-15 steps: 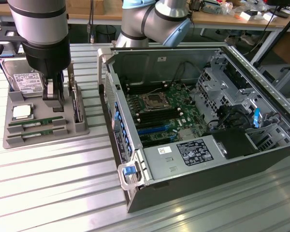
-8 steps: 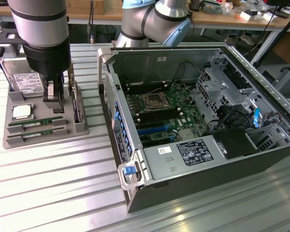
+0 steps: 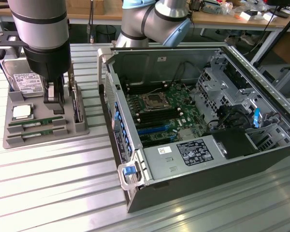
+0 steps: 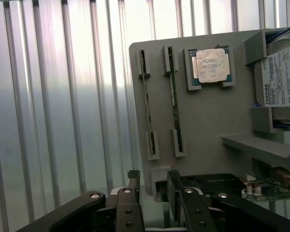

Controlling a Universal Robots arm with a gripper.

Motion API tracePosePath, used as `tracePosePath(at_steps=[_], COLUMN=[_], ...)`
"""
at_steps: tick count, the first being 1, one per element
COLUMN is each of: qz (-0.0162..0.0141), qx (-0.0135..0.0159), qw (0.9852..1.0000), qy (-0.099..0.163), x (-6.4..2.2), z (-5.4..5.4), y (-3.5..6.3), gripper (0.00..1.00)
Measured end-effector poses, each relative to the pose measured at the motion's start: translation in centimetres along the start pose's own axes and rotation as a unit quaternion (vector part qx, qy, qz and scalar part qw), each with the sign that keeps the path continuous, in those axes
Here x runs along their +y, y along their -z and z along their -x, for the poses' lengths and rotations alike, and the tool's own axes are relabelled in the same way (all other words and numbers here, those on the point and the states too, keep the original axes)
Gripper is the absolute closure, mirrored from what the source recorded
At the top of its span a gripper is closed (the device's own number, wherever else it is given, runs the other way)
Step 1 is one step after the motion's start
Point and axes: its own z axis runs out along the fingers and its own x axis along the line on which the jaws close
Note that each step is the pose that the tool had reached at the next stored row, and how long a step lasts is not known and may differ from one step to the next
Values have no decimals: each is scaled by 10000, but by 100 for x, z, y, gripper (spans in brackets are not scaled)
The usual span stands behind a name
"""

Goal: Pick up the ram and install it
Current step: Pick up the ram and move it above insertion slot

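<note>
In the exterior view, a grey moulded tray point(image 3: 82, 129) sits on a ribbed metal surface point(image 3: 53, 193) toward the exterior view's left. Just beside it, on the exterior view's right, stands an open black-and-silver computer case point(image 3: 280, 150) with a green motherboard point(image 3: 159, 111) exposed inside. The black end effector point(image 3: 53, 104) of the silver-and-black robot arm point(image 3: 38, 29) hangs over the tray. It is between a silver hard drive point(image 3: 25, 83) and a green expansion card point(image 3: 76, 104) that stands on edge. A square silver processor chip point(image 3: 21, 112) lies in its pocket. Next to the chip is the inner ram strip point(image 3: 36, 123), long, thin and green with a whitish label, resting in its slot. The outer ram strip point(image 3: 36, 132), of the same kind, lies parallel near the tray's edge. Neither strip is touched.

In the wrist view, the end effector point(image 4: 153, 186) is released. Its two dark fingers point(image 4: 131, 188) stand apart with nothing gripped, straddling a raised block at the edge of the grey tray point(image 4: 208, 125). The inner ram strip point(image 4: 174, 104) and the outer ram strip point(image 4: 149, 104) sit edge-up in their holders, apart from the fingers. The processor chip point(image 4: 210, 65) lies just beside the inner strip. The hard drive point(image 4: 280, 77) with its white label is on the far side of the chip, and the expansion card point(image 4: 273, 189) is near the fingers.
</note>
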Motion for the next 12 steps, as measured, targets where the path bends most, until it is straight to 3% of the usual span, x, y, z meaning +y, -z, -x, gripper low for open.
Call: tracePosePath(at_steps=[12], qz=[1], qx=[1], qw=[10000], qy=[0], x=[-3], z=[-7], y=[-71], gripper=[64])
